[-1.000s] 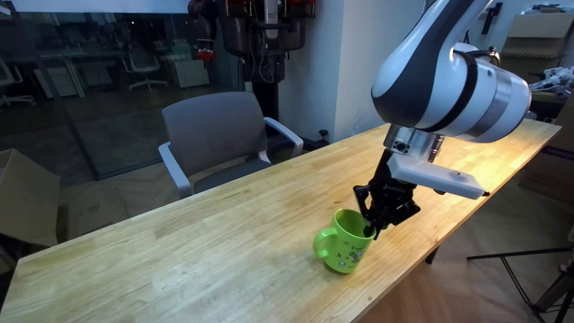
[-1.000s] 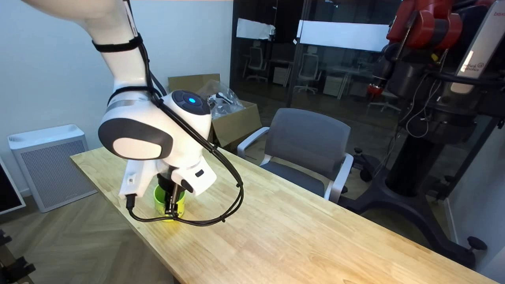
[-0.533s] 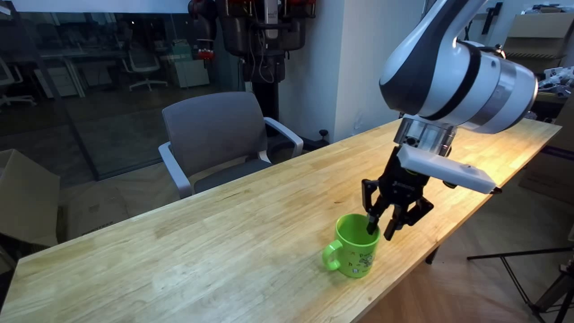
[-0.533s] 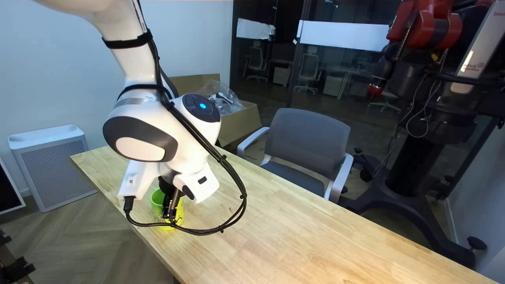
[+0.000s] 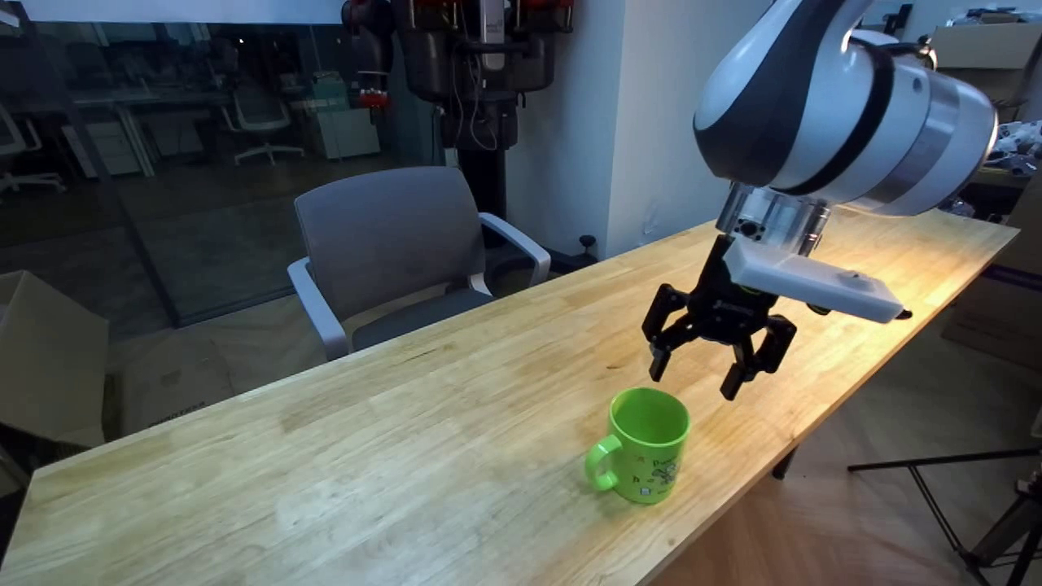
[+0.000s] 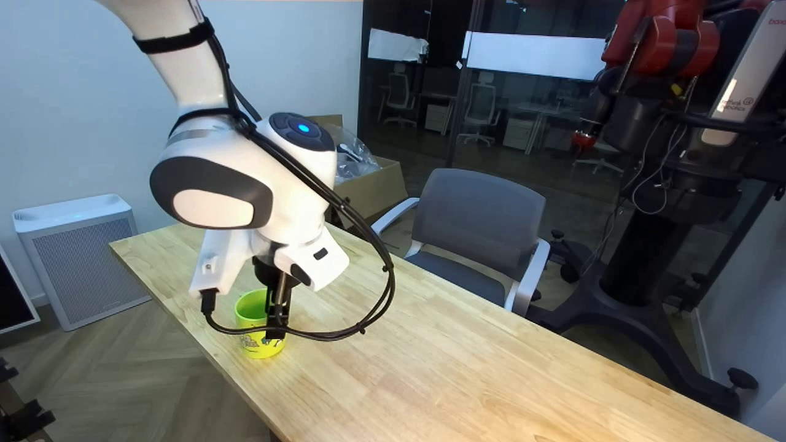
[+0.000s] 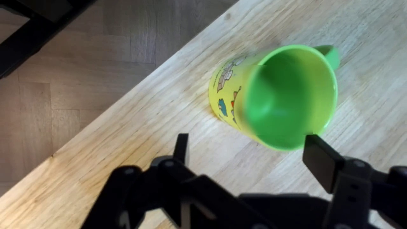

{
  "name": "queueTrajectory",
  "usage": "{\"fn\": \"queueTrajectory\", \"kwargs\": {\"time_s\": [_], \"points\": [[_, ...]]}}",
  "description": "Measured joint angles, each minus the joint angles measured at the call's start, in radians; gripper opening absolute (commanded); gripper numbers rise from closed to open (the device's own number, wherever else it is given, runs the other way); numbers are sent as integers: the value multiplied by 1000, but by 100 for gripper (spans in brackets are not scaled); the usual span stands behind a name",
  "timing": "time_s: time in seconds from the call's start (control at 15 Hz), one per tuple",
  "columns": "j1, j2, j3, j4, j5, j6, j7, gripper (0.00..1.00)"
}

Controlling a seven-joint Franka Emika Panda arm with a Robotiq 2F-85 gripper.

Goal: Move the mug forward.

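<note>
- Mug [image 5: 639,448]: upright on the table [image 5: 309,480] in an exterior view, near the long edge opposite the chair [image 5: 391,236]. A second ago it leaned, wall clamped by the gripper [image 5: 694,383]; half a second ago it was set down, jaws parting. Now gripper hangs higher, just apart from it, jaws wide.
- In an exterior view, arm [image 6: 239,161] sits higher than half a second ago; mug same spot. Gripper and cables [image 6: 347,207] cover part of it, so the gap can't be checked from here.
- Wrist view: fingers [image 7: 319,162] released, nothing held. One tip overlaps the rim [image 7: 335,90] here, likely just perspective. Handle [image 7: 332,57] points along the near table edge. Placement looks done; remaining move is probably just backing off. Far enough forward? Can't tell, start spot not shown.
</note>
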Motion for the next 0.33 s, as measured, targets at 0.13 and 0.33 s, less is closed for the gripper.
{"fn": "queueTrajectory", "kwargs": {"time_s": [0.13,0.33], "points": [[50,-29,-32,-24,-72,39,66,100],[89,-52,-50,-45,-125,64,130,100]]}}
